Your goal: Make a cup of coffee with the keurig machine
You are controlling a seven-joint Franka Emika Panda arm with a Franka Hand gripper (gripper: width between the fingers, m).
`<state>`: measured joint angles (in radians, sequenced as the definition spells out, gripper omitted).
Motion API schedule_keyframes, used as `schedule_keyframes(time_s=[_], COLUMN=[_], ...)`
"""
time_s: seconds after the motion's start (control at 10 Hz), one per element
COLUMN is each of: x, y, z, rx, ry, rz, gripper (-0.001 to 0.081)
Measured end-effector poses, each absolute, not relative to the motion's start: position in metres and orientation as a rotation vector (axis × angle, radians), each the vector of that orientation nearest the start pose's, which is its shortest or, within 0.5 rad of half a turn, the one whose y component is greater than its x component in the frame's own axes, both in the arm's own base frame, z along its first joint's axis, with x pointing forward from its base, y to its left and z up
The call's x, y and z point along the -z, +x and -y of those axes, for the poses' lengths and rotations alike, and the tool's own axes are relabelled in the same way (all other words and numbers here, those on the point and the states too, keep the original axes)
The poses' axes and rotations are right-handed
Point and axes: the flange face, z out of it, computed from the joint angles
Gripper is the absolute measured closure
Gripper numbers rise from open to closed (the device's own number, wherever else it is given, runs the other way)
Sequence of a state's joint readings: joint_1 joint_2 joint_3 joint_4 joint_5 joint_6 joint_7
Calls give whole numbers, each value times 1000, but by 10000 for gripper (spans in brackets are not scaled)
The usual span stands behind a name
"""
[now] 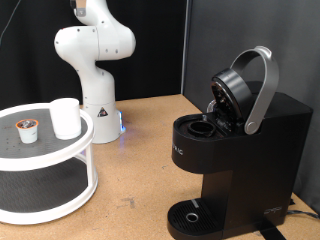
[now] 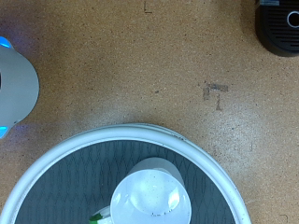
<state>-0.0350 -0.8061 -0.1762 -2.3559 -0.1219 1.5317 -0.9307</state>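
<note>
Coffee preparation stands at an early stage on a brown, grainy wooden counter (image 1: 140, 150). At the exterior view's right sits the keurig machine (image 1: 235, 160), a black boxy brewer whose silver-grey curved lid handle (image 1: 263, 90) is raised, leaving the round pod chamber (image 1: 203, 127) exposed above the circular drip tray (image 1: 190, 214). At the exterior view's left, a white two-tier round stand (image 1: 45, 165) with a dark textured top carries the cup (image 1: 65, 118), a small plain white, slightly tapered cylinder standing upright, and just beside it, apart, a tiny white coffee pod (image 1: 26, 129) with a brown top. The white Franka arm (image 1: 92, 55) rises behind the stand on its domed base, lit blue at the foot. Only a fingertip of the end effector shows, at the exterior view's top edge, so whether its fingers are spread or pressed together cannot be told. The wrist view looks straight down on the cup (image 2: 149, 198) and the stand's rim (image 2: 121, 133), with a corner of the machine (image 2: 280, 28) well apart.
</note>
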Motion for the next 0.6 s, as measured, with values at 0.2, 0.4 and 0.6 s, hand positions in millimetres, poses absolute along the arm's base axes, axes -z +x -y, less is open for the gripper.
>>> schedule_keyframes(time_s=[0.2, 0.4, 0.6], x=[-586, -581, -577], y=[285, 275, 267], z=[111, 142, 174], rx=[-30, -52, -64], ry=[-2887, -2878, -2879], rz=[1178, 1194, 1165], gripper=[6, 6, 6])
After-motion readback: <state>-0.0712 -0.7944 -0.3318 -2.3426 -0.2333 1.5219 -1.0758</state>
